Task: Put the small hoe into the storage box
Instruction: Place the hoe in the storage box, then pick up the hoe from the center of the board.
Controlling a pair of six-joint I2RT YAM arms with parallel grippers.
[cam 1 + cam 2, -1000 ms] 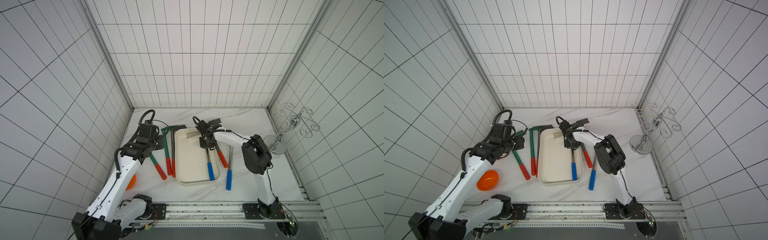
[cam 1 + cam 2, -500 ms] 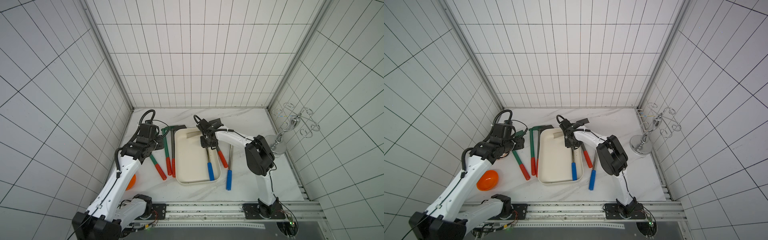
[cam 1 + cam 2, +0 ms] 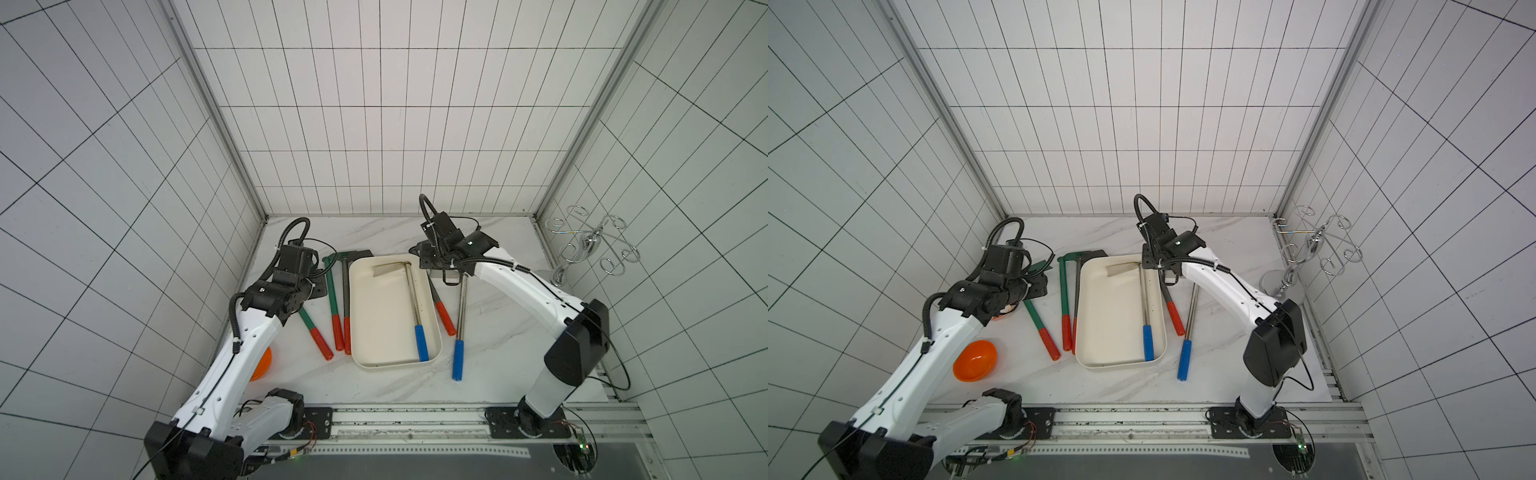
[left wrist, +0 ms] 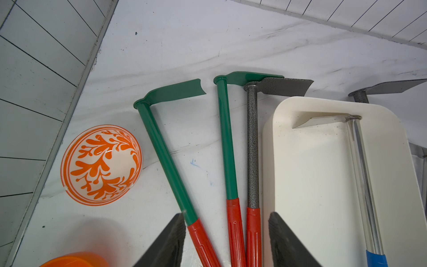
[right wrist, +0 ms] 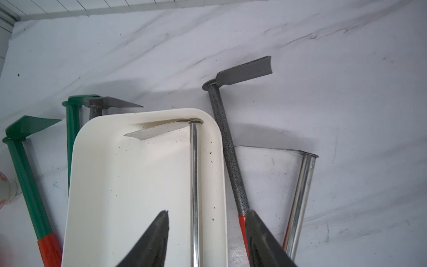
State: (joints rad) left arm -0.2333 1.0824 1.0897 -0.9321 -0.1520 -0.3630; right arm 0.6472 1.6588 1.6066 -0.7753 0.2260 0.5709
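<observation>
Tabletop robot cell seen from above. The small hoe (image 3: 413, 299), silver-shafted with a blue grip, lies flat inside the cream storage box (image 3: 382, 332), close along the wall nearer the right arm, with its blade at the far end. The placing looks done; the right gripper (image 5: 208, 213) has already lifted clear.

The right wrist view shows its jaws parted and holding nothing, with the shaft running below between them and a gap on each side (both top views hide those fingers under the wrist). The left gripper (image 4: 226, 216) hovers with its jaws wide and empty over red handles beside the box, one belonging to a green hoe (image 4: 227, 143).

Only the left wrist view shows the orange-patterned plate (image 4: 101, 165) whole. A top view shows the orange bowl (image 3: 975, 360) in full.
</observation>
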